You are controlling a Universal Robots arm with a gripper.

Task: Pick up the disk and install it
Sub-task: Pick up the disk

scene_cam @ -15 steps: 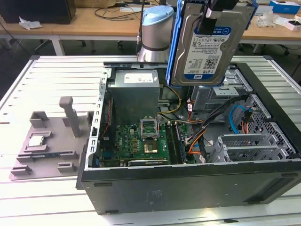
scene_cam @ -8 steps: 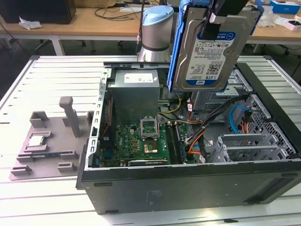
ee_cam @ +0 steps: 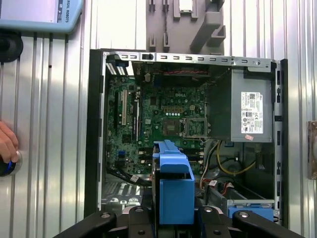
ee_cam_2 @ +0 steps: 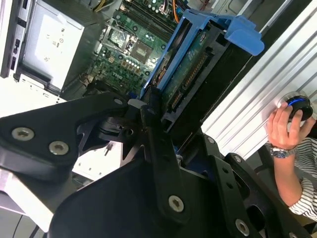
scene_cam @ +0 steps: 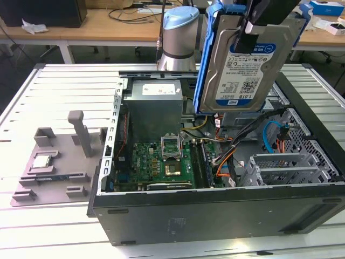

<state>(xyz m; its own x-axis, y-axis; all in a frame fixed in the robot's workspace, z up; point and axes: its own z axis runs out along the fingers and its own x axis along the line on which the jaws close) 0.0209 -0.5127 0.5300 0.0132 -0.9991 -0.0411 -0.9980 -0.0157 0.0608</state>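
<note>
The disk [scene_cam: 245,59], a silver hard drive with a blue-and-white label and a blue plastic frame, hangs tilted in the air above the open computer case [scene_cam: 215,216]. My gripper [scene_cam: 252,29] is shut on its upper end. In the second wrist view the disk [ee_cam_2: 198,74] runs away from the black fingers [ee_cam_2: 151,119], with its connector edge and blue frame showing. In the first wrist view the blue frame of the disk [ee_cam: 173,188] sits between the gripper's links, over the case's lower middle.
Inside the case lie the green motherboard [scene_cam: 161,162], a grey power supply [scene_cam: 153,105], loose cables and metal drive cages [scene_cam: 291,167]. A grey fixture [scene_cam: 54,162] holding a small silver chip [scene_cam: 42,160] lies at the exterior view's left. A person's hand [ee_cam_2: 285,124] rests on a knob beside the case.
</note>
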